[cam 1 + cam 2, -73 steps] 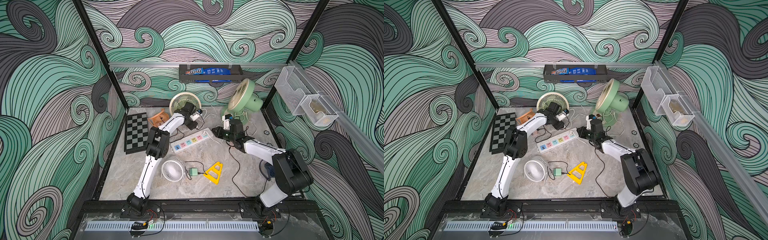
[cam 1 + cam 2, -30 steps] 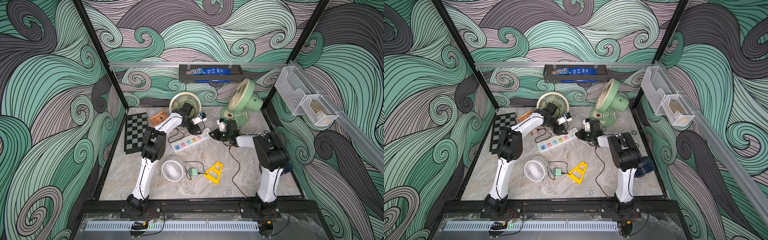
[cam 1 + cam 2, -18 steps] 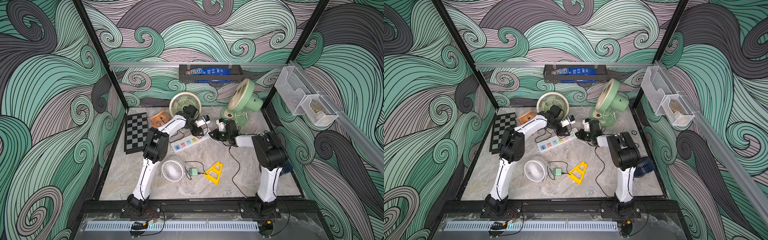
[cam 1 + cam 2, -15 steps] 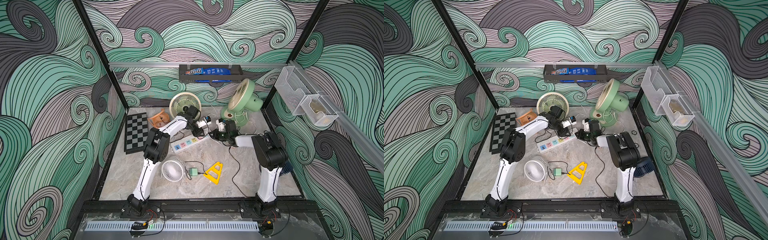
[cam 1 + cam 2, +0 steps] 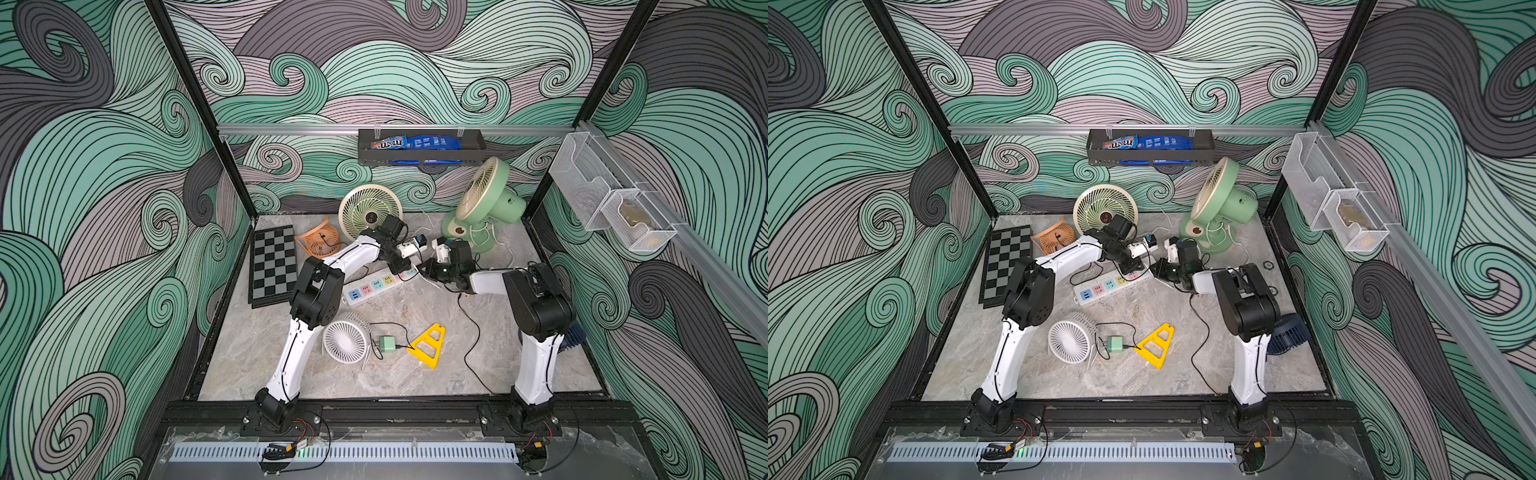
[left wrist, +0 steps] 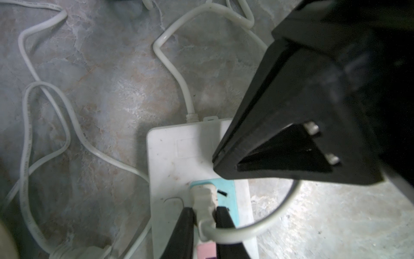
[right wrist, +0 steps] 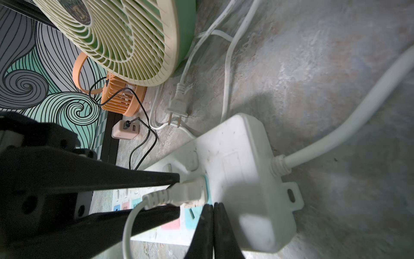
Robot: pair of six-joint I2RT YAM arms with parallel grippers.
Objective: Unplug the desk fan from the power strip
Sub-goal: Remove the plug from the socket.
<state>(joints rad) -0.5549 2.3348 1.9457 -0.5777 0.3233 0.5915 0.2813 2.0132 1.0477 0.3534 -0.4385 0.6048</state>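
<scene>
The power strip lies across the middle of the floor, white with pastel sockets. A white plug sits in the teal socket at its corded end. My left gripper is shut on this plug, one finger on each side. My right gripper is shut with nothing in it, its tips resting on the strip beside the plug. The green desk fan stands at the back right. I cannot trace the plug's cord to it.
A cream-grilled fan and an orange fan stand behind the left arm. A loose plug and a pink charger lie by them. Nearer the front are a chessboard, white fan, green adapter, and yellow triangle.
My left gripper has moved across to the strip's corded end and closed on the plug. The right gripper has come down and shut on the strip.
</scene>
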